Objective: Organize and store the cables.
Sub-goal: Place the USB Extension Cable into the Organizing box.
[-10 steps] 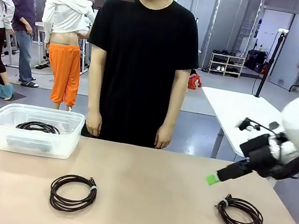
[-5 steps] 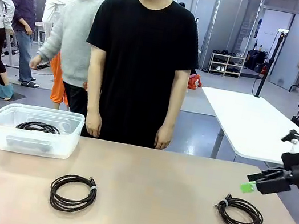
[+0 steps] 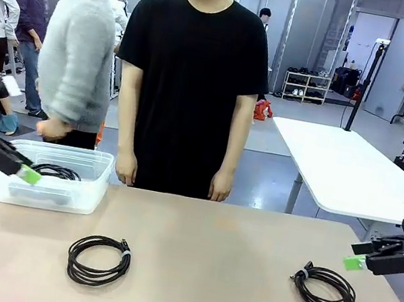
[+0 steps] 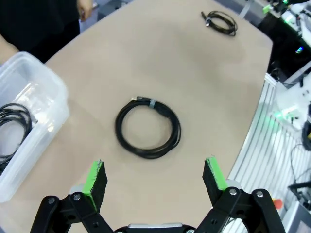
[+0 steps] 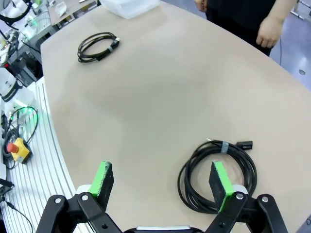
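Cables (image 3: 124, 251): two on beige table (image 3: 213, 263), one in bin (image 3: 60, 200); left hand (image 4: 153, 170), right hand (image 5: 160, 172) released; white table (image 3: 334, 159) behind.

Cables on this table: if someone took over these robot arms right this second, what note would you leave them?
The left gripper is open and holds nothing. It is up near the bin, and its camera looks down on the left coil.
The right gripper is open and holds nothing. It is above the table at its right edge, near the right coil.
Done: one cable lies in the bin.
Left to do: both coils lie loose on the table, and each needs picking up and putting in the bin.
The person stands at the far side, hands down.
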You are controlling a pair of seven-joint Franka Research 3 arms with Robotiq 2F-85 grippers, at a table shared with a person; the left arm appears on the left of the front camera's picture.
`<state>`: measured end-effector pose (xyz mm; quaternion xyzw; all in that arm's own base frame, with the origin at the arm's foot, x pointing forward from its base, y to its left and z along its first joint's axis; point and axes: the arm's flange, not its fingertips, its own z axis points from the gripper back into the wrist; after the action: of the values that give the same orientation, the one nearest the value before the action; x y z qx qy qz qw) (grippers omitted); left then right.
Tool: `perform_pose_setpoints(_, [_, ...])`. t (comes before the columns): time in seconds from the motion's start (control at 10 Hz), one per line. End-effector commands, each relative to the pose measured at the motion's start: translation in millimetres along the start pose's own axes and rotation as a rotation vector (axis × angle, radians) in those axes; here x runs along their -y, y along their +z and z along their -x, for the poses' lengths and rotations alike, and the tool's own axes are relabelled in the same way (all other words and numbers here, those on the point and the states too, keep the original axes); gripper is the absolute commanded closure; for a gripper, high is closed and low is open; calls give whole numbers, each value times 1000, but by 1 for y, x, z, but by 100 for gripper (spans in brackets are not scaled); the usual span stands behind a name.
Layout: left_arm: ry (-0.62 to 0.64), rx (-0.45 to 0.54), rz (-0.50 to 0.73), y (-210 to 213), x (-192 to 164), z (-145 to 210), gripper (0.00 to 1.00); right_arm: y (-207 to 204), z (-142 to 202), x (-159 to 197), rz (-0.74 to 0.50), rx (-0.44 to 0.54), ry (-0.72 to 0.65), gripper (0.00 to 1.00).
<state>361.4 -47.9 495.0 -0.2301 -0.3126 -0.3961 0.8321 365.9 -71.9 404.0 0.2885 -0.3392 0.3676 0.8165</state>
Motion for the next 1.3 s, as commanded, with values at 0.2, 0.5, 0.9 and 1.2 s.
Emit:
perform_pose_setpoints(0.2, [31,-78,-52,-74,31,-35,0,-19,80,-95,51,21,-13,0])
perform_pose_setpoints(0.5, [44,-89,-83,-117,36,-51,0,9,10,7,35,-9,-27,0])
perform_pose_setpoints(0.9, [38,-85,-56,-107,42,-41,0,9,10,7,35,-9,-27,0])
perform_pose_setpoints(1.2, [38,-85,-56,-107,42,-41,0,9,10,7,35,-9,-27,0])
